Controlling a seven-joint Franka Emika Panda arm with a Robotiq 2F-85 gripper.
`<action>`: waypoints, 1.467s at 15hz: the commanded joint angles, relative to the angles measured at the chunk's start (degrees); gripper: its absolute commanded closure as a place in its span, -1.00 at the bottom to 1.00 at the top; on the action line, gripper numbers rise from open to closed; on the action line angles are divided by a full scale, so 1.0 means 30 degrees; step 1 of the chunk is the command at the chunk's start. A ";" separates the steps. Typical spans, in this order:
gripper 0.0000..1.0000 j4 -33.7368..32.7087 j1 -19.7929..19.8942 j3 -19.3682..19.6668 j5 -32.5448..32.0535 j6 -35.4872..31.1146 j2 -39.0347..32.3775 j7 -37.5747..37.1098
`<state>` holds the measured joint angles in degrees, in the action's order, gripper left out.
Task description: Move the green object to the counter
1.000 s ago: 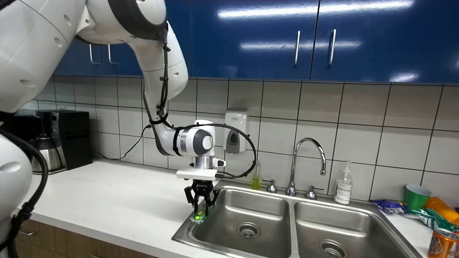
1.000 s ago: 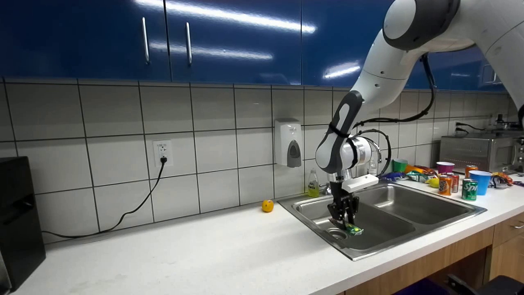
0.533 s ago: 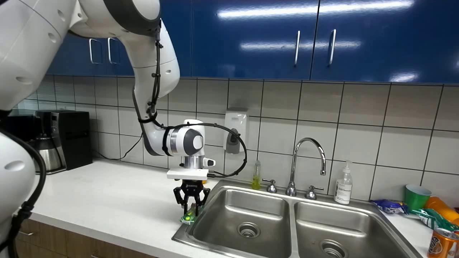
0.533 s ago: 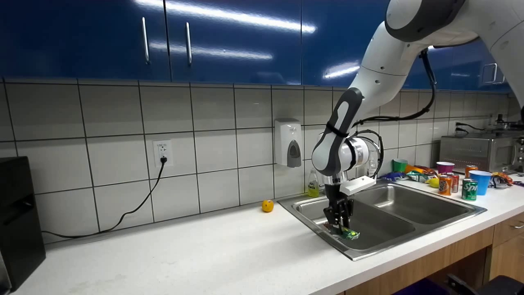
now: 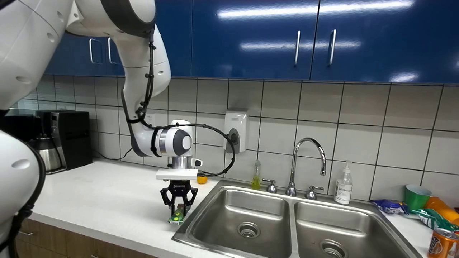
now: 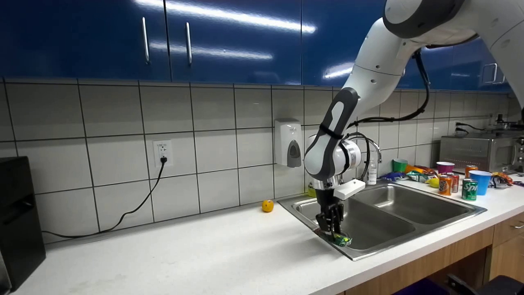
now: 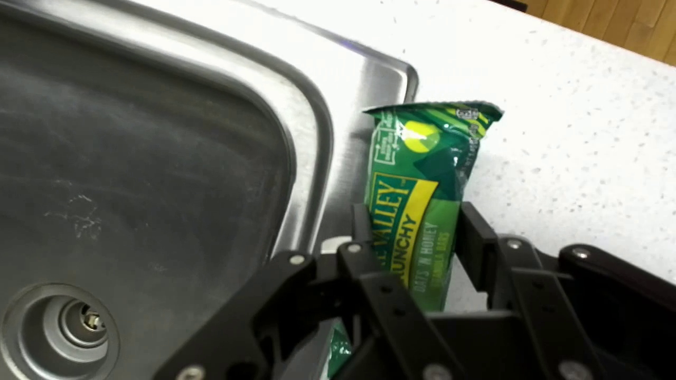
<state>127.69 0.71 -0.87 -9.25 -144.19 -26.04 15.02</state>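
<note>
The green object is a granola bar in a green wrapper with a yellow band (image 7: 414, 153). It also shows in both exterior views (image 5: 176, 217) (image 6: 343, 241). My gripper (image 7: 414, 224) is shut on its sides, one finger on each side, and holds it over the sink's side rim and the adjoining counter. In an exterior view the gripper (image 5: 179, 210) points straight down, with the bar low between its fingertips. The white counter (image 5: 107, 200) lies beside the sink. The bar's middle part is partly hidden by the fingers in the wrist view.
The double sink (image 5: 211, 247) has a faucet (image 5: 292, 168) behind it. An orange fruit (image 6: 267, 205) sits near the wall. A dish soap bottle (image 5: 256, 175) and a pump bottle (image 5: 344, 186) stand behind the sink. Cans (image 6: 469, 189), cups (image 6: 481, 182) and wrappers lie beyond it.
The arm has carried the bar sideways, from over the sink basin's edge to over the rim and counter beside it. The gripper has stayed shut on the bar.
</note>
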 commanded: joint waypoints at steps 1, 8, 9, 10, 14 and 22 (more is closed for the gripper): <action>0.65 0.0726 -0.0101 -0.0481 -0.0320 -0.0236 0.0613 0.0672; 0.65 0.0949 -0.0143 -0.1550 0.0054 -0.0304 0.0211 0.1878; 0.65 0.0961 -0.0137 -0.1675 0.0087 -0.0339 0.0126 0.2014; 0.65 0.0922 -0.0113 -0.1814 0.0154 -0.0295 0.0013 0.2187; 0.65 0.0868 -0.0011 -0.2208 0.0337 -0.0445 -0.0407 0.2680; 0.51 0.0747 0.0176 -0.2379 0.0524 -0.0554 -0.0912 0.2930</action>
<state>129.87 -0.13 -7.04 -8.93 -145.29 -28.78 21.77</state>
